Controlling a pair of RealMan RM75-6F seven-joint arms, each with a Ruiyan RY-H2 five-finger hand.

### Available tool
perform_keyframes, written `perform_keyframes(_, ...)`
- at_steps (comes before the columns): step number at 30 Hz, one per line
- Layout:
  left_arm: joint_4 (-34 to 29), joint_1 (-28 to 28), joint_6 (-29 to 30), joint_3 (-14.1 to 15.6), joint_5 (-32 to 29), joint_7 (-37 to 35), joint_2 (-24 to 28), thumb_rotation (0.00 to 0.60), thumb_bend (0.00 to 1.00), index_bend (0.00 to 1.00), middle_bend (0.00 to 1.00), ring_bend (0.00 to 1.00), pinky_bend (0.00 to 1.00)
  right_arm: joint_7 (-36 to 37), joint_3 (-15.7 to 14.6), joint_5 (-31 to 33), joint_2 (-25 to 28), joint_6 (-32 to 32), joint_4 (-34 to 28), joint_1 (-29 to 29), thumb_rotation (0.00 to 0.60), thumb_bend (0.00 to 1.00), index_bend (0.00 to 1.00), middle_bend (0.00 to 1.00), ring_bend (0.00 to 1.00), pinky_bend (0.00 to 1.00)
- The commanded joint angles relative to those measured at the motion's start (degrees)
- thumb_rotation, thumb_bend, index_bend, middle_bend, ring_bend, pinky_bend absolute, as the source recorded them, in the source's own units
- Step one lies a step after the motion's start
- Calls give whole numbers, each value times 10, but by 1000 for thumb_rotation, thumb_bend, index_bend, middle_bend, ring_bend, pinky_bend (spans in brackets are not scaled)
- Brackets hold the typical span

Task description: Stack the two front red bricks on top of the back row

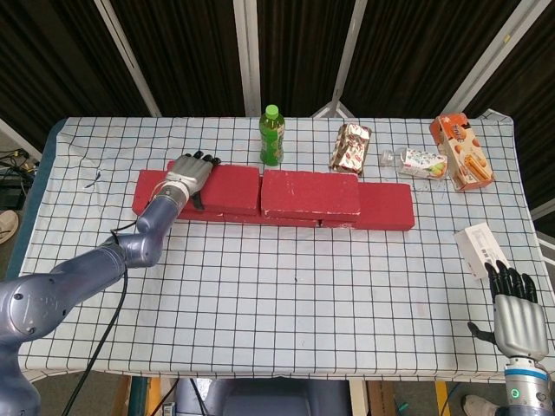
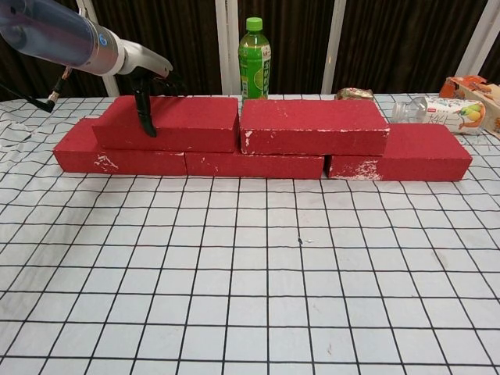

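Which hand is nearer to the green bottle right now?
Left. The left hand rests on the upper left brick, just left of the green bottle. The right hand is far off at the table's front right corner.

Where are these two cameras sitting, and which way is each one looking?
Head view: high up, looking down over the checked table; shows the left arm, left hand on the upper left brick, and right hand at the near right.
Chest view: low, near table height, facing the brick fronts; only the left hand shows.
Both share the bricks, green bottle and left hand.
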Motion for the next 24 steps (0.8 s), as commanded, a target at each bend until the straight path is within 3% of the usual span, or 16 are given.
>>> perform_keyframes(1,-4,-1,2,-2,1,-1,3,600,12,75,38,7,129,-1,0,1,0,0,-1,0,600,193,0,0,0,0)
perform_keyframes(6,-31,-1,5,-7,10,-6,26,600,0,41,9,0,129,-3,0,3,1,0,-2,0,600,193,0,0,0,0)
perform_keyframes(16,-148,17,57,11,27,-19,135,600,0,0,9,0,96,1,-1,2,3,-1,0,0,600,192,0,0,0,0)
perform_keyframes(20,-214,77,123,2,96,-59,192,600,9,33,70,0,96,7,-1,-1,5,1,-2,-1,600,192,0,0,0,0)
perform_keyframes(24,-218,148,165,2,153,-100,207,600,13,106,115,0,96,6,-3,-6,3,0,-3,0,600,193,0,0,0,0)
